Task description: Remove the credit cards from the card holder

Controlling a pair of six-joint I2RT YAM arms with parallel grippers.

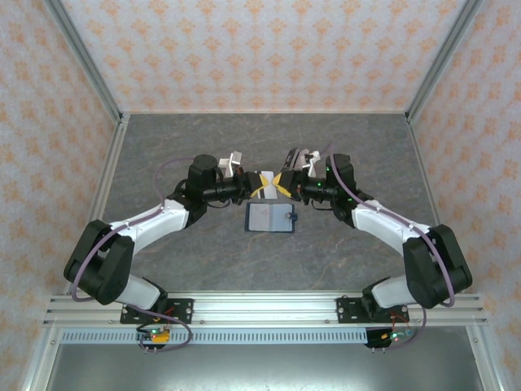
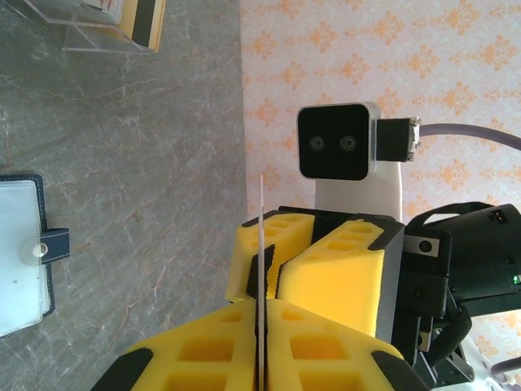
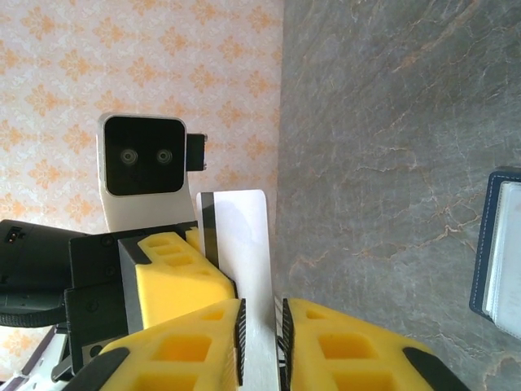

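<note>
The left gripper [image 2: 260, 316] clamps a white card [image 2: 260, 213]; the right gripper [image 3: 260, 308], jaws slightly apart, flanks it. The card holder [image 1: 269, 217] lies open at their 6 o'clock.

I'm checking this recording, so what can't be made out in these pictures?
Card print: edge-on in left wrist view, tiny in top view.
Card holder contents: cut off by the frame edge in both wrist views.
Right claw grip: pad contact on the card unclear, right wrist view.

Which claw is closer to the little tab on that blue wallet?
Right, slightly. The right gripper sits just beyond the wallet, on the side with the tab; the left gripper sits beyond its other half.
</note>
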